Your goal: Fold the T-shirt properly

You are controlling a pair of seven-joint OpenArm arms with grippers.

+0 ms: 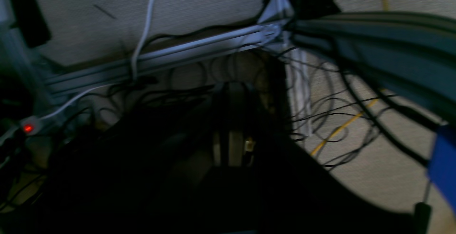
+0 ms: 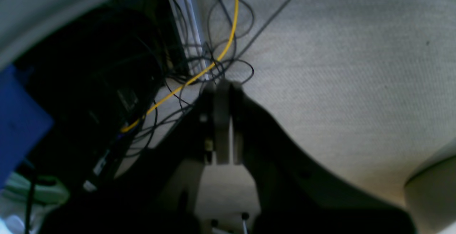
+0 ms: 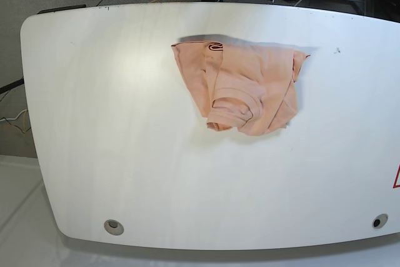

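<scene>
Looking through the left wrist view: left tool [image 1: 233, 145] dim and in shadow, fingers pressed together with nothing between them, pointed down at carpeted floor [image 1: 199, 9]. Beyond it a tangle of black cables [image 1: 320, 116], one yellow cable [image 1: 342, 129] and one white cable [image 1: 142, 38], plus a pale metal rail [image 1: 171, 54] running slantwise. Glowing red at the left edge, a small light [image 1: 27, 128]. Blue object [image 1: 443, 166] at the right edge, cut off and too blurred to identify.

Right wrist view: right tool [image 2: 223, 120] pressed together as well, gripping nothing, hanging over the same grey carpet. Just beyond its tip, black cable loops crossed by a yellow cable. To the left, dark equipment [image 2: 107, 84], indistinct, and a blue shape at the frame edge.

Base view: white worktop [image 3: 125, 154] with rounded corners, filling most of the frame. Lying crumpled on its far half, a little right of centre, the T-shirt [image 3: 250, 85], salmon pink, bunched into a rough heap with folds overlapping and a small dark-outlined mark showing at its upper left. Neither tool touching the T-shirt; no arm over the worktop. Near the front edge, two round holes [image 3: 113, 225], one toward each corner. At the far edge, metal framing and cables.
</scene>
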